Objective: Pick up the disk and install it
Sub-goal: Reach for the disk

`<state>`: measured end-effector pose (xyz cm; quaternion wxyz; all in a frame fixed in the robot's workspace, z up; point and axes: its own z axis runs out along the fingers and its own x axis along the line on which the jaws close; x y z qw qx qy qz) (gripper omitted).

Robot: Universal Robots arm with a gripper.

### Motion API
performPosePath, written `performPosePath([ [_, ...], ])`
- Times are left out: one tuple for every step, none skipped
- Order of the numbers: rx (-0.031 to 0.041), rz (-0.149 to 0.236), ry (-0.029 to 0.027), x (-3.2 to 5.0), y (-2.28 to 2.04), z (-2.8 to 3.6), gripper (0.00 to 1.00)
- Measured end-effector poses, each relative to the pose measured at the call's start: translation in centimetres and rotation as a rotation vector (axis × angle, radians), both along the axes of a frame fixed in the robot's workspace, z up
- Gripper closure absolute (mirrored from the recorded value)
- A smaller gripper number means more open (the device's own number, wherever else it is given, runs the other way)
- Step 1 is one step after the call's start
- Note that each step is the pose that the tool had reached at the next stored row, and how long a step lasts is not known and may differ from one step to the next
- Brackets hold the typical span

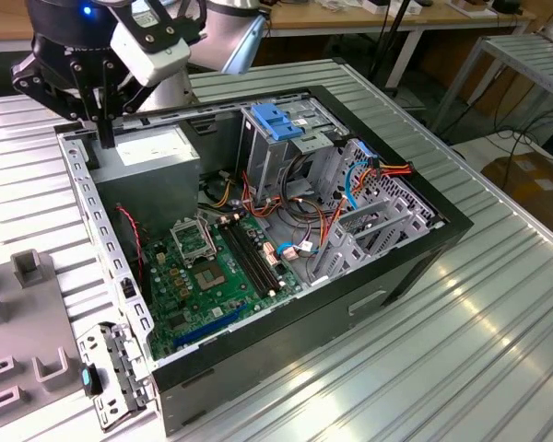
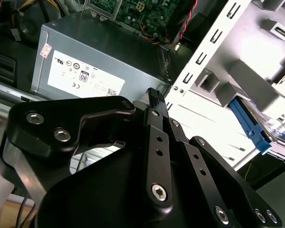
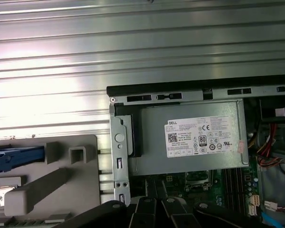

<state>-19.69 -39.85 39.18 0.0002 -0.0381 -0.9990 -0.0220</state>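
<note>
While gripper (image 1: 104,136) hovers, disk (image 3: 18,158) half cropped

In the second wrist view I lose most of the disk (image 2: 251,124) past the frame edge, and glare washes out its face. In the first wrist view its blue rail (image 3: 16,159) runs out of frame. The exterior view's top edge crops the robot arm (image 1: 226,37).

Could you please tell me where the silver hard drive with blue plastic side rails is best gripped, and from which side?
Likely across its long edges, one carrying the blue plastic rail, coming from above. The silver hard drive sits in the grey plastic holder, whose raised blocks seem to crowd its sides.
</note>
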Motion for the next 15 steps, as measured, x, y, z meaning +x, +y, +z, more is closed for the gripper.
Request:
performPosePath([
  [0.0,0.0,0.0,-0.14,0.0,0.0,0.89],
  [0.0001,0.0,0.0,-0.44,0.0,-0.01,0.89],
  [0.0001,0.0,0.0,-0.72,0.01,0.0,0.89],
  [0.0001,0.0,0.0001,-0.99,0.01,0.0,0.89],
  [0.0001,0.0,0.0001,-1.17,0.02,0.0,0.89],
  [0.0001,0.0,0.0,-1.36,0.02,-0.01,0.89],
  [0.0003,0.0,0.0,-1.69,0.03,-0.01,0.89],
  [0.0003,0.0,0.0,-1.88,0.04,-0.01,0.89],
  [0.0004,0.0,0.0001,-2.06,0.04,-0.01,0.89],
  [0.0006,0.0,0.0,-2.33,0.04,-0.01,0.89],
  [0.0007,0.0,0.0001,-2.59,0.04,-0.01,0.89],
  [0.0008,0.0,0.0001,-2.77,0.04,-0.01,0.89],
  [0.0009,0.0,0.0001,-2.92,0.04,-0.02,0.89],
  [0.0011,0.0,0.0002,-3.19,0.04,-0.02,0.89],
  [0.0012,0.0,0.0003,-3.44,0.04,-0.02,0.89],
])
